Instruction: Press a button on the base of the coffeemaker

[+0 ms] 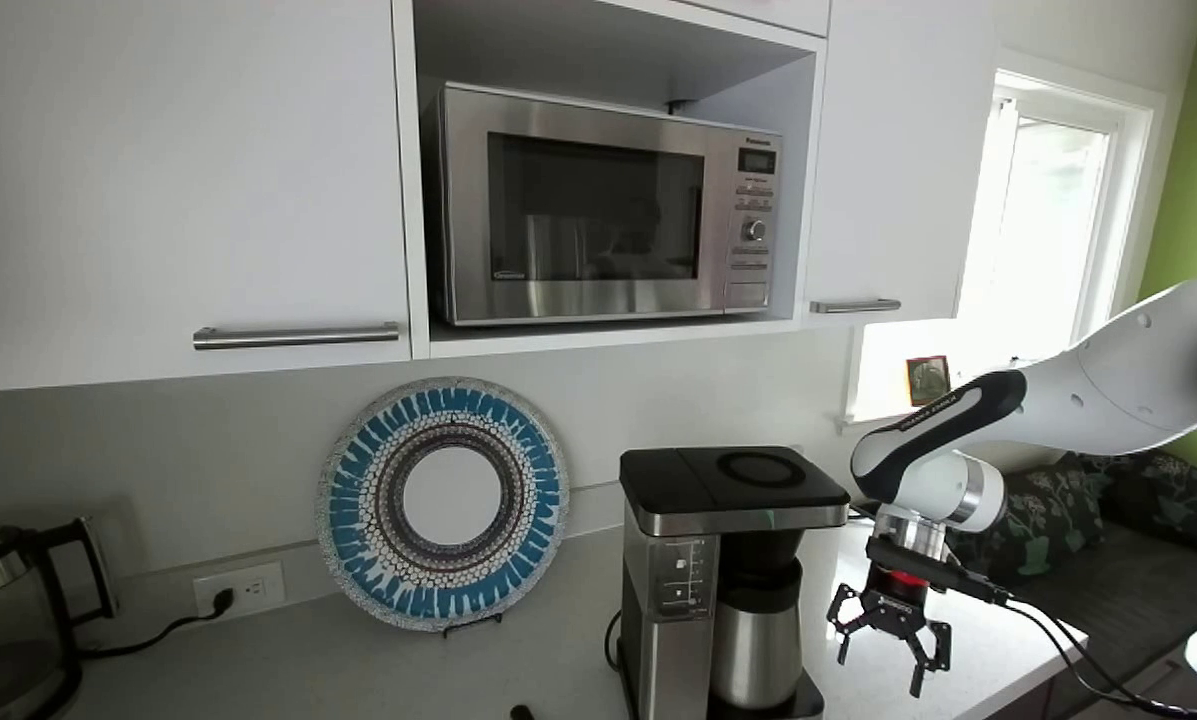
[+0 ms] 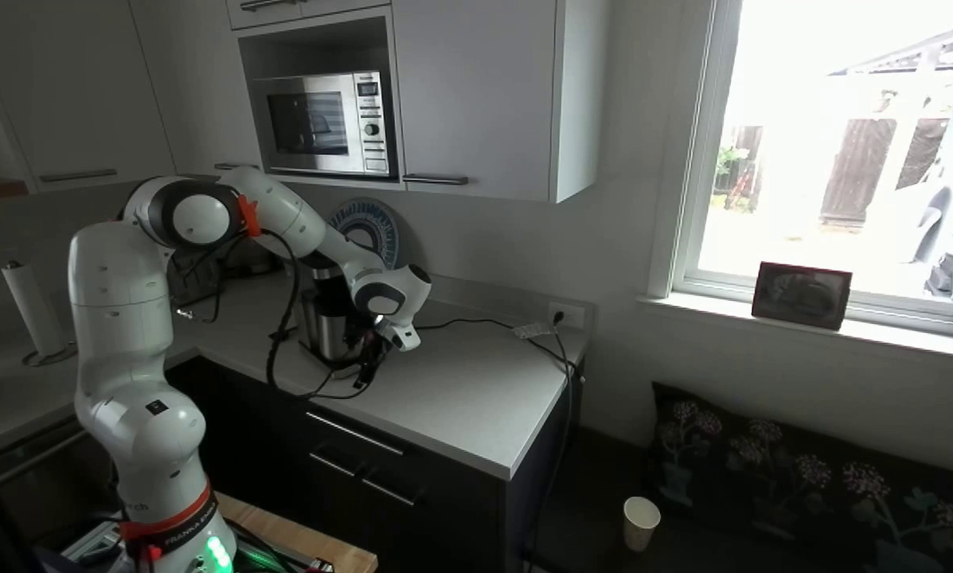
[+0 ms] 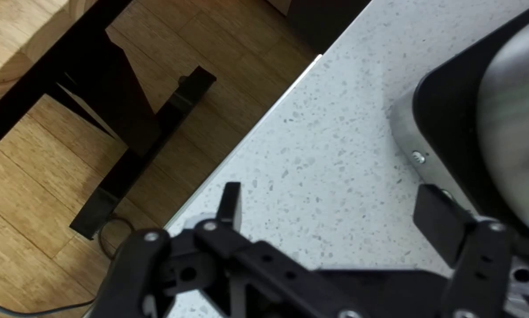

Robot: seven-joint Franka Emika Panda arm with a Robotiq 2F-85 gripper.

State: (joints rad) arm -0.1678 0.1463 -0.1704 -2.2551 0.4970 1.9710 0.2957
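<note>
Only your wrist cam shows btns on coffeemaker; carafe stands in it, contents hidden. Your grpr is spread wide.

Two outside views, one wrist view facing down.
An exterior view faces, near, the boxy steel microwave above the black two-fingered gripper; an exterior view looks from farther back, past the white jointed arm. Both share the black-and-silver coffeemaker beside the gripper; the wrist view, nearest, catches the coffeemaker's base.
</note>
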